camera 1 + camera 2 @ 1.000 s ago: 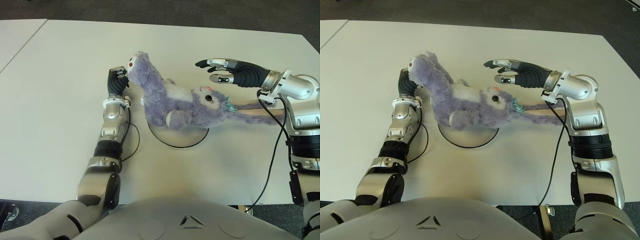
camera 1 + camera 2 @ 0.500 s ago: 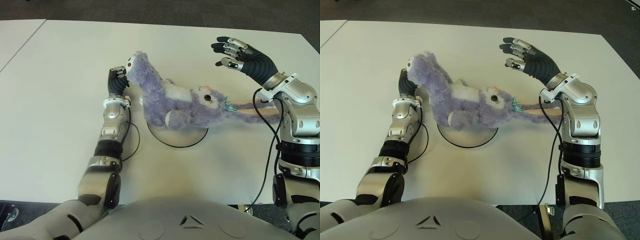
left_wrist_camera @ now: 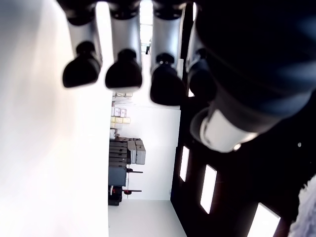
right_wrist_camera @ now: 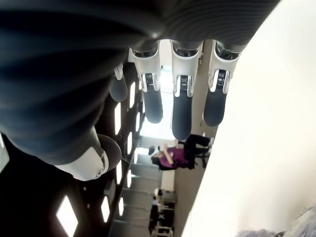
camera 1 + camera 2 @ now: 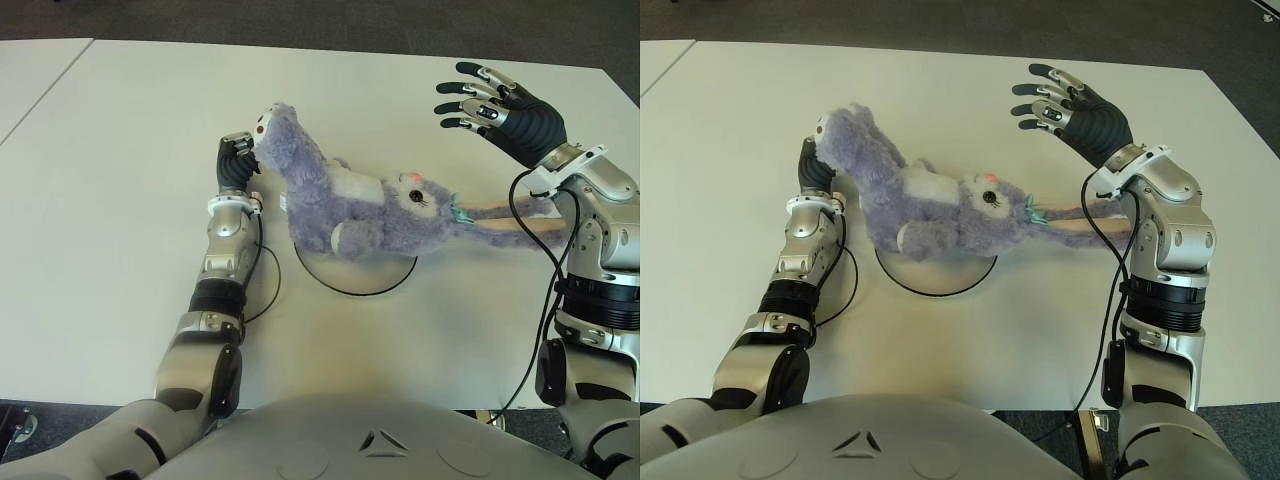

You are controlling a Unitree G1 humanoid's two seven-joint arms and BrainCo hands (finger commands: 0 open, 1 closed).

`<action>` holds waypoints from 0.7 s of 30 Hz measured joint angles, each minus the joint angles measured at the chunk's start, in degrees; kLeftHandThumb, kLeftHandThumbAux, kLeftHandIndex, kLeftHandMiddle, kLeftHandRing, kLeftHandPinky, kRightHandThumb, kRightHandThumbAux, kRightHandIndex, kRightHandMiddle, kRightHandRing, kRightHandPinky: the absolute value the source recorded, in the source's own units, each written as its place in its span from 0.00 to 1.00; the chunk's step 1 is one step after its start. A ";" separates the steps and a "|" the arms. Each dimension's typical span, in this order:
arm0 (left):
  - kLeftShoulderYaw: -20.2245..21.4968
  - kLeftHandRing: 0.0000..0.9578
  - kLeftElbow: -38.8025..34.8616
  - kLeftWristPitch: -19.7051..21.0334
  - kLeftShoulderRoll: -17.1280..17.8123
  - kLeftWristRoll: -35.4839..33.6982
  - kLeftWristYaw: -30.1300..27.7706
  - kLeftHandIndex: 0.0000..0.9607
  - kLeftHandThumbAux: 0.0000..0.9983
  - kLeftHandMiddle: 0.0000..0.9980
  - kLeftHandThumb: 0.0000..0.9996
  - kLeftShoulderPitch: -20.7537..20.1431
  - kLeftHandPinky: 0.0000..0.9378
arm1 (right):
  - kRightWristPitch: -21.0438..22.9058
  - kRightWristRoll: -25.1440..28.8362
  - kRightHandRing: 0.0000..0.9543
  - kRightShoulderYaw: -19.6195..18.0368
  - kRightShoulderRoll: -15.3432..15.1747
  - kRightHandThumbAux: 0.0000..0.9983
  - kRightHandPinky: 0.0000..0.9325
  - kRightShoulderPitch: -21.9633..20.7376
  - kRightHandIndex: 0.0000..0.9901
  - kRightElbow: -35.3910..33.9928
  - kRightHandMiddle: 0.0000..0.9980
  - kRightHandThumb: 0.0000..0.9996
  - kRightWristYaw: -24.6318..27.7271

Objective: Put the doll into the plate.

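A purple plush bunny doll (image 5: 340,200) lies stretched across the white plate with a black rim (image 5: 368,276). Its body covers the plate's far half. One foot (image 5: 266,124) points left, and the head (image 5: 418,196) and long ears (image 5: 510,226) trail off to the right onto the table. My left hand (image 5: 236,160) shows beside that foot on its left, fingers (image 3: 123,74) relaxed with nothing between them. My right hand (image 5: 497,104) hovers high above the table, right of and beyond the doll's head. Its fingers (image 4: 181,106) are spread and empty.
The white table (image 5: 120,200) stretches wide to the left and far side, its right edge near my right arm. Another table (image 5: 30,75) adjoins at the far left. Black cables (image 5: 535,330) hang along both forearms.
My right hand rose from just above the doll's head and swung to the right and farther away, fingers still spread. The doll, the plate and my left hand stayed put.
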 measured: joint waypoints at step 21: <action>-0.10 0.88 0.00 -0.74 -0.06 0.06 -0.13 0.81 0.74 0.84 0.45 0.12 0.86 | -5.87 -3.61 0.38 -3.11 2.28 0.75 0.44 4.23 0.20 -5.52 0.33 0.52 -10.89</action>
